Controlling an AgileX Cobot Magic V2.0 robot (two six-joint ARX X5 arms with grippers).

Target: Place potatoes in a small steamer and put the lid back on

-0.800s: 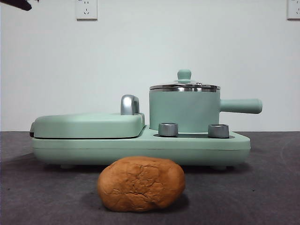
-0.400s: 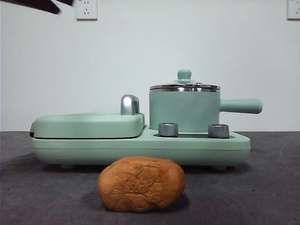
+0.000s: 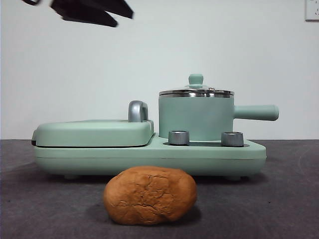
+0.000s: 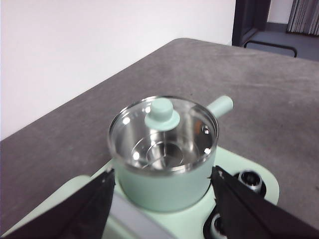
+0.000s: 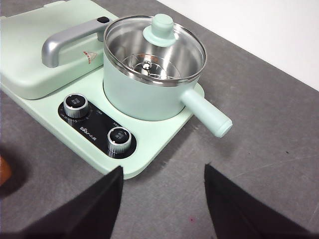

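Lid [image 3: 196, 89] sits on the small steamer [image 3: 196, 117], knob up, so the lid has to come off before anything goes in. In the front view the left gripper [image 3: 92, 11] is high at about 11 o'clock from the knob, well apart from it; its wrist view looks down on the pot with the knob [image 4: 161, 114] centred between its spread, empty jaws, so the left arm looks the nearer one for the lift. Right gripper [image 5: 162, 199] is also released and empty, over bare counter [image 5: 259, 124] on the handle side of the appliance; it doesn't show in the front view. Potato [image 3: 150, 194] lies on the counter in front of the green base [image 3: 149, 154], at roughly 7 o'clock from the pot in the front view, long axis running side to side, clear of the base and of both grippers. Steamer handle [image 3: 255, 112] points to 3 o'clock in that view. Counter is dark grey and matte, looks grippy; plain white wall behind, and an open doorway shows at the far end in the left wrist view. Closed griddle cover [image 3: 92, 132] and its grey handle [image 3: 138, 111] sit just beside the pot at 9 o'clock.
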